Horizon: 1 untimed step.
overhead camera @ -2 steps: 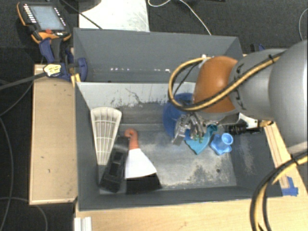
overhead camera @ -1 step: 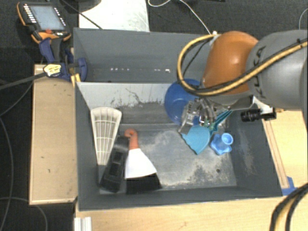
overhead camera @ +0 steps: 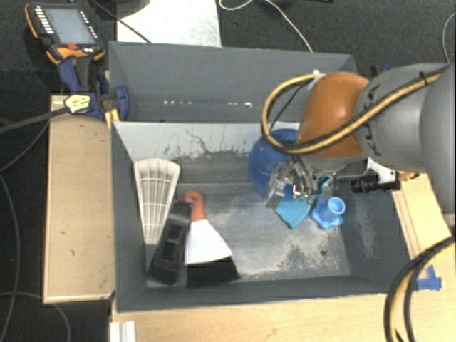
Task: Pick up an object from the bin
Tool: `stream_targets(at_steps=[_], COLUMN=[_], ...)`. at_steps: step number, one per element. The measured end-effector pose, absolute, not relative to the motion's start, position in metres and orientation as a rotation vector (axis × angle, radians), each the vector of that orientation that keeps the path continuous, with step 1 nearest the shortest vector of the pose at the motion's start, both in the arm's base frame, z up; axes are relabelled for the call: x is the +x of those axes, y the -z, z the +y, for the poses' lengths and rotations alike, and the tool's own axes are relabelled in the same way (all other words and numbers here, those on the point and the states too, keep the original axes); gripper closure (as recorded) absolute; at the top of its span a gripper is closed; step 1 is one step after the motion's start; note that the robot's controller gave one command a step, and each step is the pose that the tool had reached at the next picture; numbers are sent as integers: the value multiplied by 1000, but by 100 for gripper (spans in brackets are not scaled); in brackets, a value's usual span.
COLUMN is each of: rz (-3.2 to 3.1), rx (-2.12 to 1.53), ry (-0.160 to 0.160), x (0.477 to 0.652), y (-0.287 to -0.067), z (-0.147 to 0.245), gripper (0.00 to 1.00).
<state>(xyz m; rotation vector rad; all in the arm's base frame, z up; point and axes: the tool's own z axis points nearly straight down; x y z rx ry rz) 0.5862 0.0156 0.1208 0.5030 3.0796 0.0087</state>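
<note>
Where the arm reaches in from the right of the camera view, its gripper [overhead camera: 292, 189] hangs low over the right half of the bin [overhead camera: 214, 84], under the round orange cover [overhead camera: 335, 112] on the wrist. A yellow-and-black cable [overhead camera: 279, 97] loops from the cover out over the back of the bin.

Whether the gripper is open or closed cannot be told; its metal parts are bunched together and partly hidden by the wrist. Right at its tip sits a light blue piece [overhead camera: 292, 212], flat and angular, and it is unclear whether this piece is gripped or only lies beneath. Just to the right of it, touching or nearly so, is a small blue cup [overhead camera: 330, 211] with its mouth facing up. Behind the gripper, against the back slope of the bin, rests a large blue bowl [overhead camera: 262, 164], half covered by the wrist.

The left half of the bin holds a separate group, well apart from the gripper. This group is a white ribbed scoop [overhead camera: 157, 191], a black block [overhead camera: 169, 244] leaning beside it, a small orange handle [overhead camera: 194, 204], and a white-and-black brush [overhead camera: 208, 254] near the front wall.
</note>
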Motion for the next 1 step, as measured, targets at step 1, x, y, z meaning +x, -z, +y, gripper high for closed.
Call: stream_targets(at_steps=[1], rz=[3102], rx=[424], ry=[-5], x=[584], y=[-202], z=[9], gripper=[100])
